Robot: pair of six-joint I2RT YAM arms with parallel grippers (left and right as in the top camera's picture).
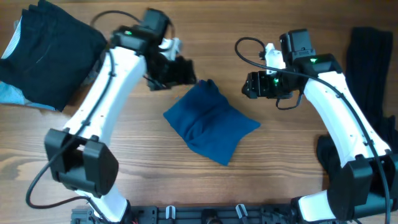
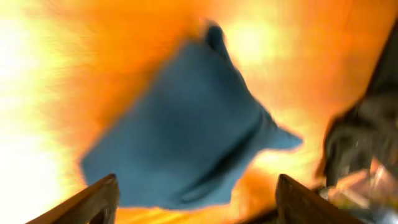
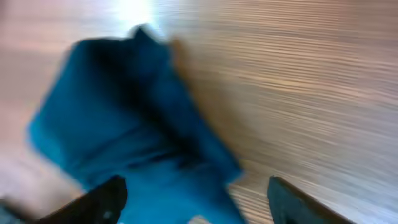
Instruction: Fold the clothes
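I judge the blue garment [image 1: 210, 121] not yet folded. My left gripper [image 1: 179, 70] and right gripper [image 1: 252, 85] hover spread, empty. The dark clothes [image 1: 372, 59] on my right look left to do.

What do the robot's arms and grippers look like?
The left arm and right arm have white shells, black joints and loose black cables, with a green light near each wrist. The left gripper and right gripper are black.

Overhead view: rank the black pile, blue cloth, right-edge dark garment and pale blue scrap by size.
Largest: black pile.
Next: blue cloth and dark garment, too close to rank; the garment runs off frame.
Smallest: pale blue scrap, mostly hidden under the pile.
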